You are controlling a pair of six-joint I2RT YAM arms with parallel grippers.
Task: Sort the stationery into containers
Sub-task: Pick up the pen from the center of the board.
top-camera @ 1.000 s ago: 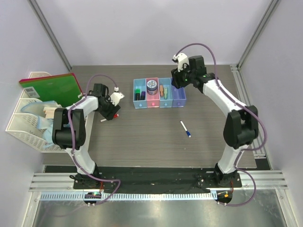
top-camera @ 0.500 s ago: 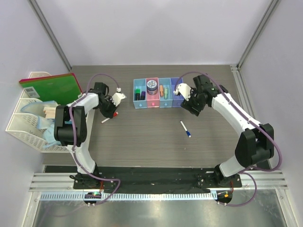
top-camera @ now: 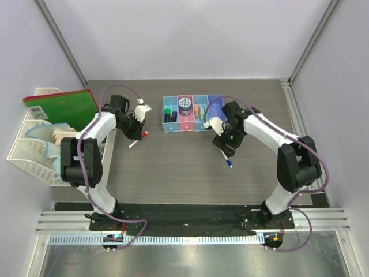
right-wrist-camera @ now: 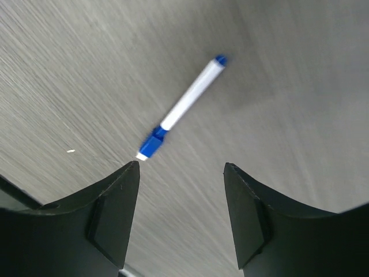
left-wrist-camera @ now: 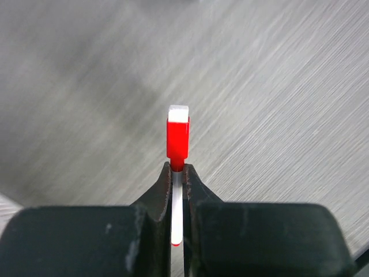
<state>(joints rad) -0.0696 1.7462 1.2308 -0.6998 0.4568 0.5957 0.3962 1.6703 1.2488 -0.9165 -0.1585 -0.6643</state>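
My left gripper (left-wrist-camera: 177, 173) is clamped on the red-capped white marker (left-wrist-camera: 177, 135). The cap pokes out past the fingertips, above the table (top-camera: 173, 167) off to the left of the 4 joined bins (top-camera: 219, 118). My right gripper (right-wrist-camera: 180, 167) is spread wide over the blue-capped marker (right-wrist-camera: 187, 107), which lies flat on the table in front of the bins, touching neither finger. The blue jar (top-camera: 185, 104) sits in the pink bin.

My left gripper (left-wrist-camera: 177, 173) fills the bottom of the frame, jaws pinched tight on a white marker (left-wrist-camera: 177, 138); its red cap and white end stick up past the jaws at centre frame; behind lies the grey, streaked table (left-wrist-camera: 277, 86), blurred.
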